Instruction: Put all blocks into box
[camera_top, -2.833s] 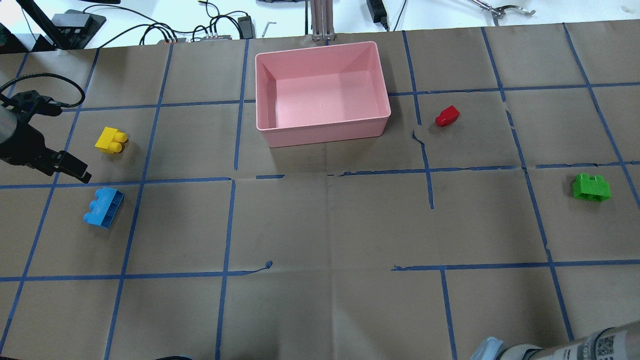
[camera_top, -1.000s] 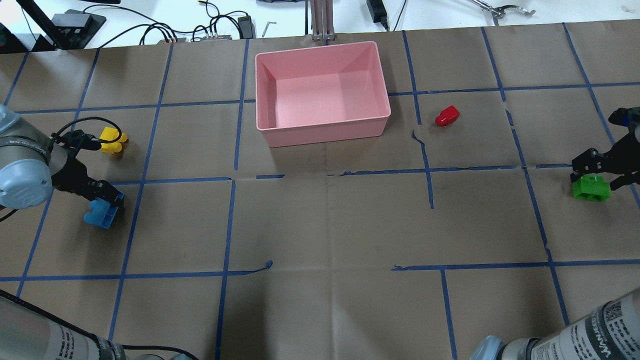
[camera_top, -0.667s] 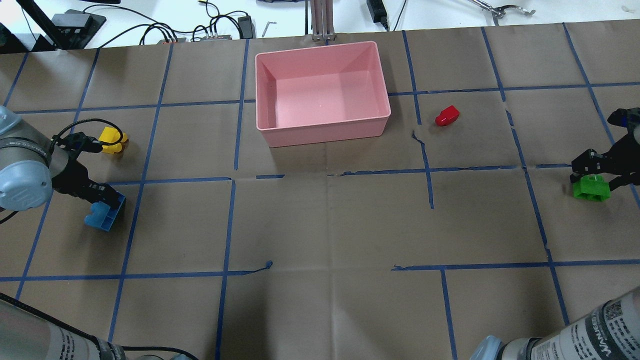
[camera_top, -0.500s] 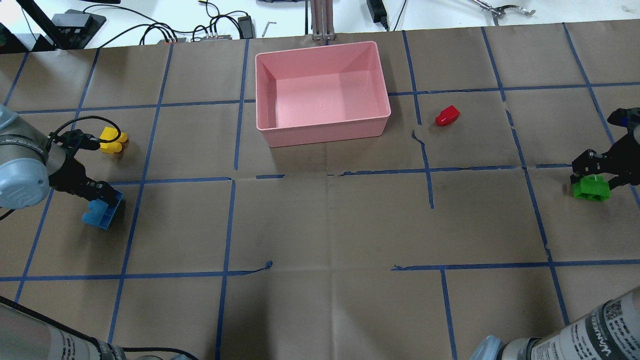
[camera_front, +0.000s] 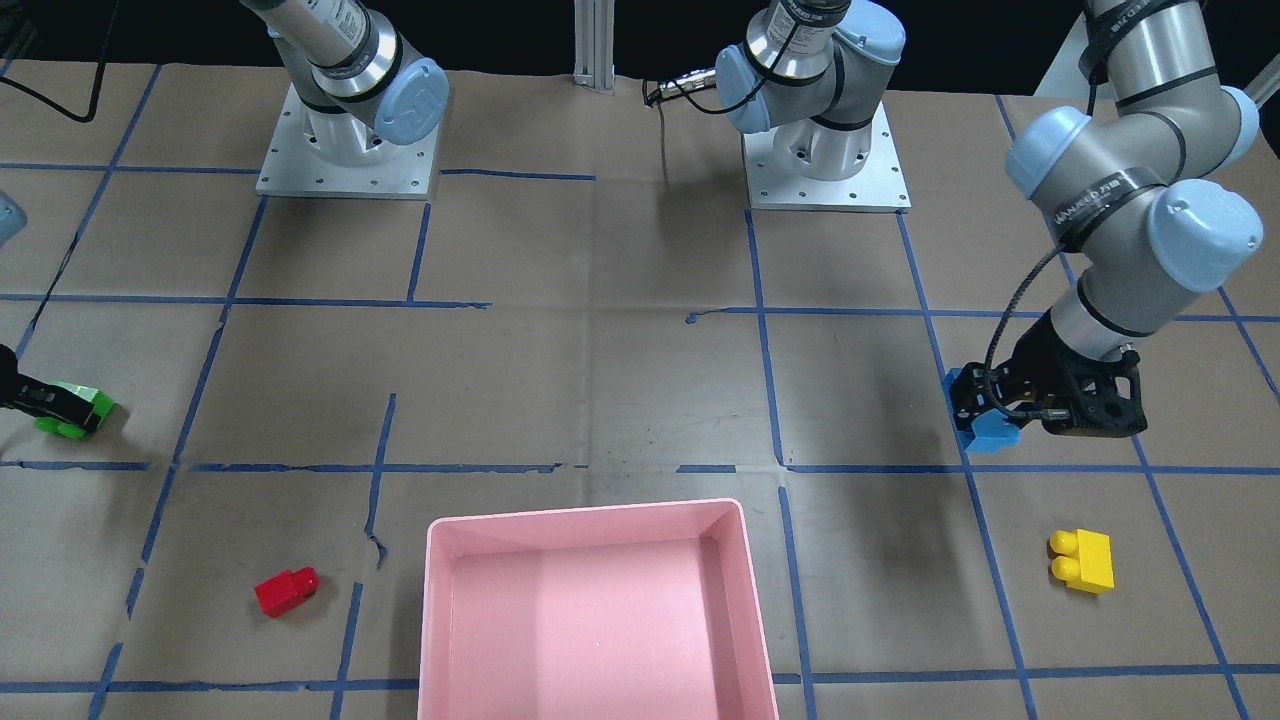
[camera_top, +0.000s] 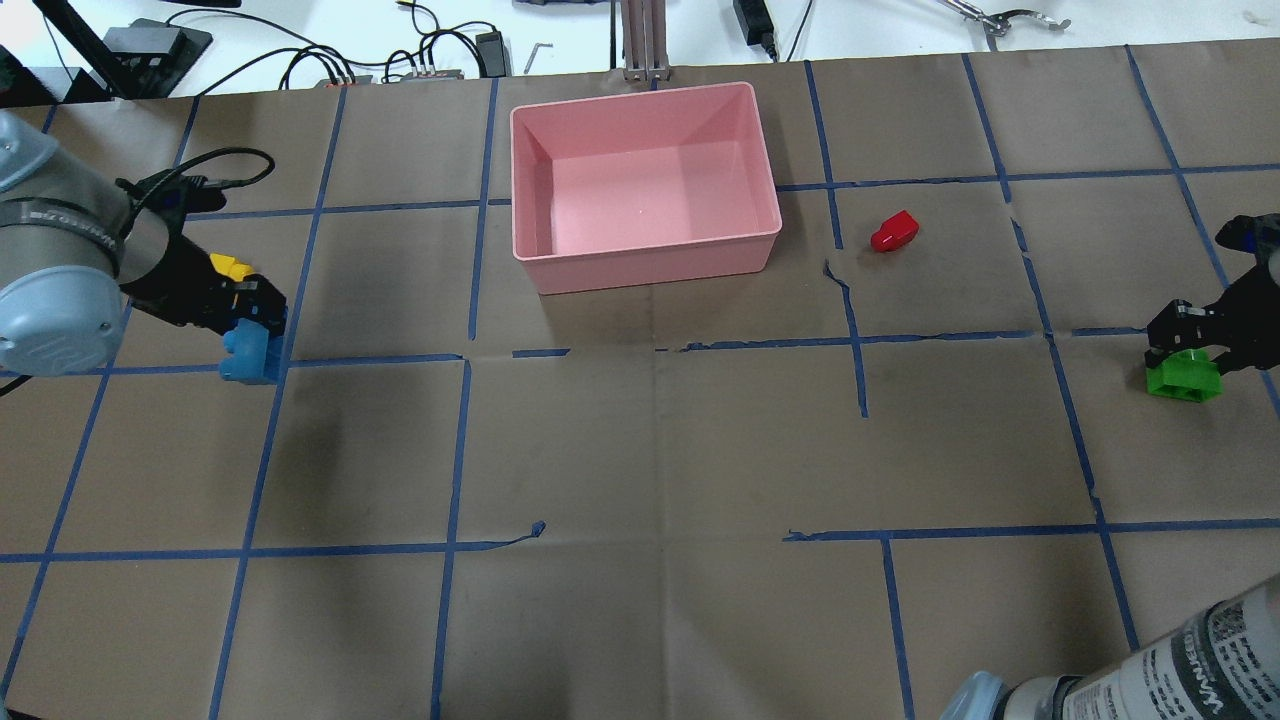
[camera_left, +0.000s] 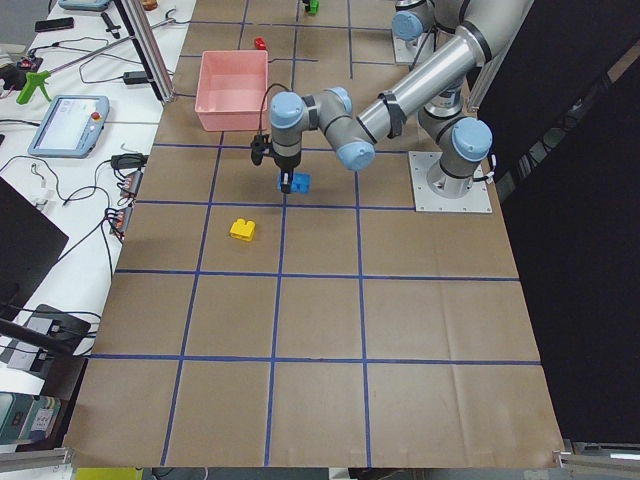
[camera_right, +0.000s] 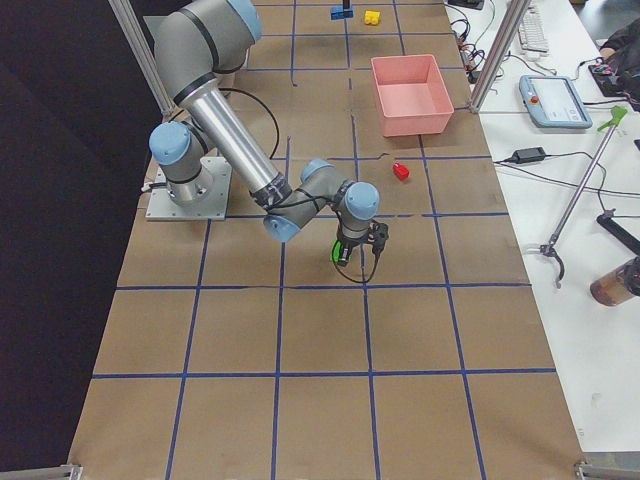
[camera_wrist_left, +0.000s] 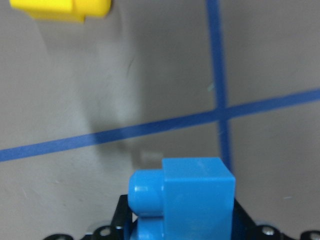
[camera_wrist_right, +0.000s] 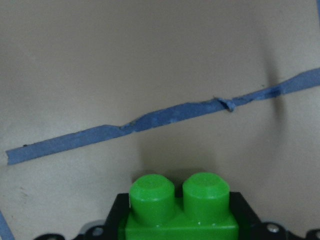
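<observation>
My left gripper (camera_top: 245, 322) is shut on the blue block (camera_top: 250, 352) and holds it above the table, end down; it also shows in the front view (camera_front: 985, 428) and the left wrist view (camera_wrist_left: 182, 200). The yellow block (camera_front: 1082, 562) lies on the table beside it, partly hidden overhead (camera_top: 230, 266). My right gripper (camera_top: 1195, 345) is shut on the green block (camera_top: 1182, 376), studs forward in the right wrist view (camera_wrist_right: 180, 210), low over the table. The red block (camera_top: 893, 231) lies right of the pink box (camera_top: 645, 262), which is empty.
Brown paper with a blue tape grid covers the table. Cables and tools lie beyond the far edge (camera_top: 420, 60). A metal post (camera_top: 640, 40) stands just behind the box. The arm bases (camera_front: 345, 150) sit at the robot's side.
My left gripper has closed on the blue block, lifted it and carried it away from the robot and a little right, up to the yellow block. My right gripper has come down and closed on the green block.
</observation>
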